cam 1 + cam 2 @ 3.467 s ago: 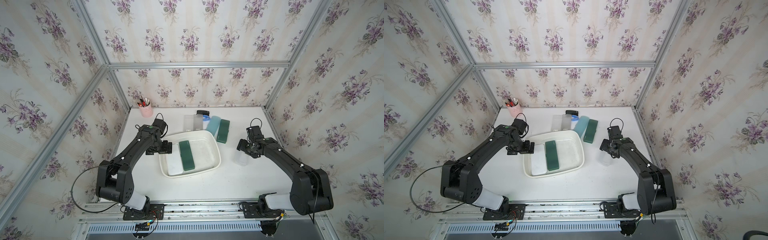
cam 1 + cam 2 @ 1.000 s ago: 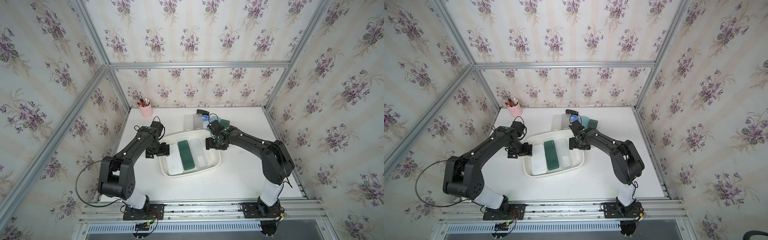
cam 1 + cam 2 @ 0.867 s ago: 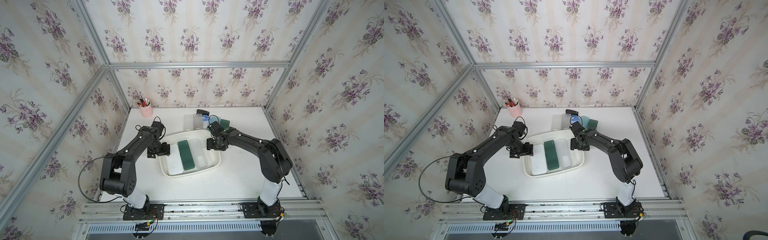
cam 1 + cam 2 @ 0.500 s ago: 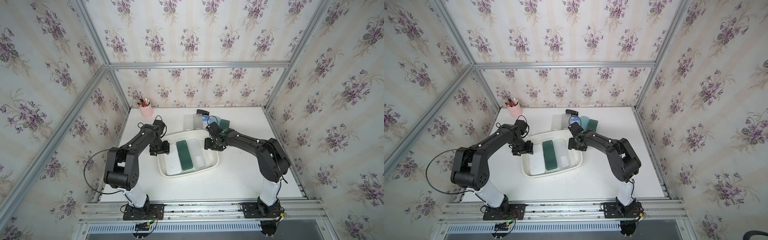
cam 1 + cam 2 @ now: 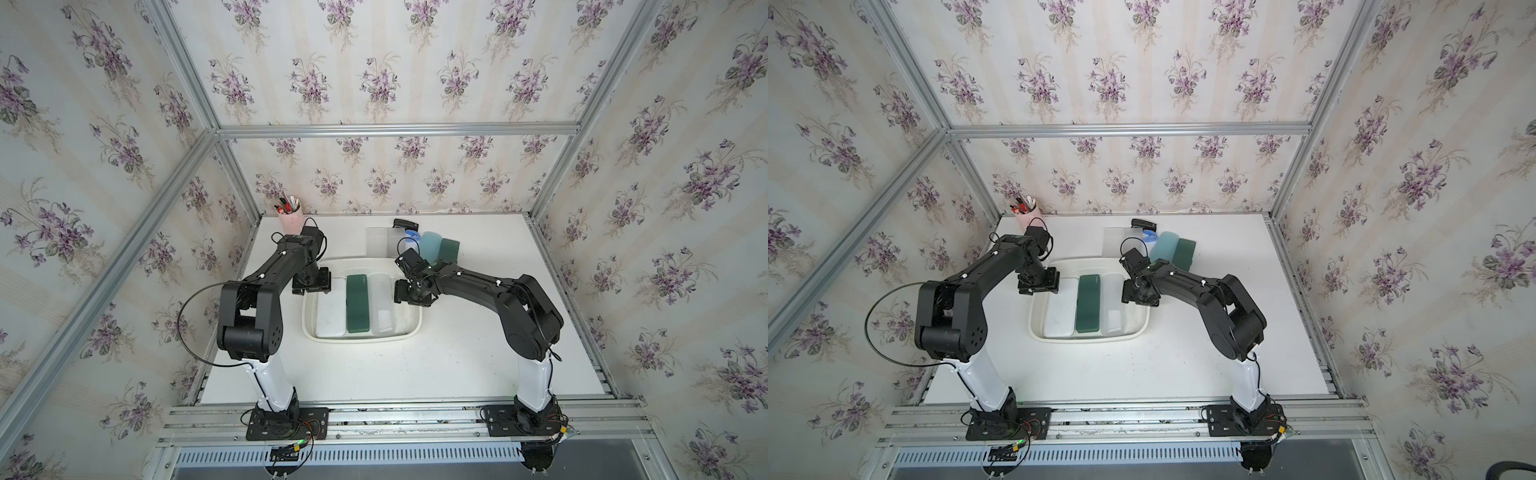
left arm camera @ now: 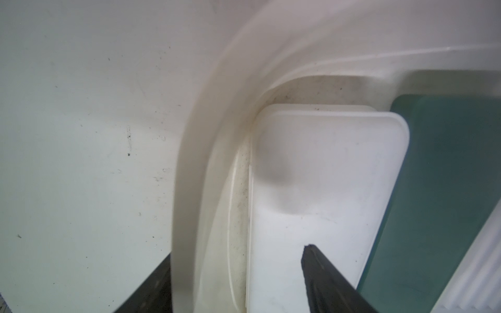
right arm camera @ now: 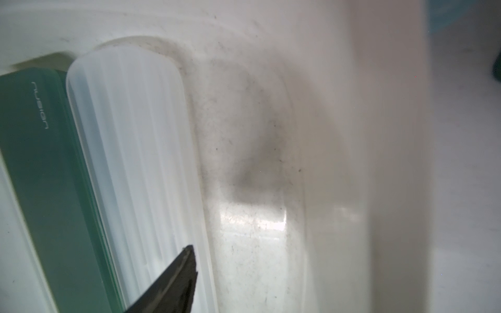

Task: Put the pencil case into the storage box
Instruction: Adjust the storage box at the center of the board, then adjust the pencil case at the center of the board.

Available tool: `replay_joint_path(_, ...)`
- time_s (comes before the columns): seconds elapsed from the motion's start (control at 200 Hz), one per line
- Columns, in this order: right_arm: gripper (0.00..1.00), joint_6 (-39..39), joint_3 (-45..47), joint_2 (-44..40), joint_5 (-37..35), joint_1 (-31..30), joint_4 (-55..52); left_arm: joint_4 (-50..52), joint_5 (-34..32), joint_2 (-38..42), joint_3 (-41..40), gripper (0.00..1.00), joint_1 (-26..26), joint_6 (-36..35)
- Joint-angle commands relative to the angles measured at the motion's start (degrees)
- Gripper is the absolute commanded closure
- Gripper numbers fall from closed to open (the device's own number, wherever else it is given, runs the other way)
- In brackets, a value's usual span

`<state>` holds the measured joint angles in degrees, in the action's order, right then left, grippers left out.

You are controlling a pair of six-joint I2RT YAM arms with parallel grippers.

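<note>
Counting three pencil cases (image 5: 358,303) side by side inside the storage box (image 5: 361,338), we judge the task well along, with more cases (image 5: 430,246) waiting on the table (image 5: 457,365) behind it. Our left gripper (image 5: 312,286) holds its fingers (image 6: 328,281) apart astride the box's rim; the right gripper's fingers are apart too.

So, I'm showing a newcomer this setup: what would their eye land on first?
The dark green pencil case, lying between a white case and a translucent case in the storage box at centre. Then the black left gripper and right gripper, at the box's opposite sides.
</note>
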<state>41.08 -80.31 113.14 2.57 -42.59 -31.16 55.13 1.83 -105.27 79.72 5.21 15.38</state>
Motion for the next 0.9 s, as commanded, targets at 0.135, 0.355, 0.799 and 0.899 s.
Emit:
replay_joint_path(0.135, 0.07, 0.14, -2.02, -1.38, -0.92, 0.01, -1.22, 1.91, -0.98, -1.24, 0.41, 0.05, -1.35, -2.85)
replay_joint_path(0.355, 0.00, 0.00, -0.62, -6.28, -5.14, 2.68, -4.53, 3.57, -6.72, 0.68, 0.30, 0.01, -1.50, -3.57)
replay_joint_path(0.799, 0.00, -7.39, -4.98, -0.80, -10.21, 20.87, -1.84, 6.76, -2.54, 10.85, 0.42, 0.01, -1.82, -2.62)
replay_joint_path(0.899, 0.00, -9.25, -8.79, 2.83, -10.14, 22.36, -1.46, 7.87, -1.83, 11.34, 1.06, 0.01, -1.79, -2.49)
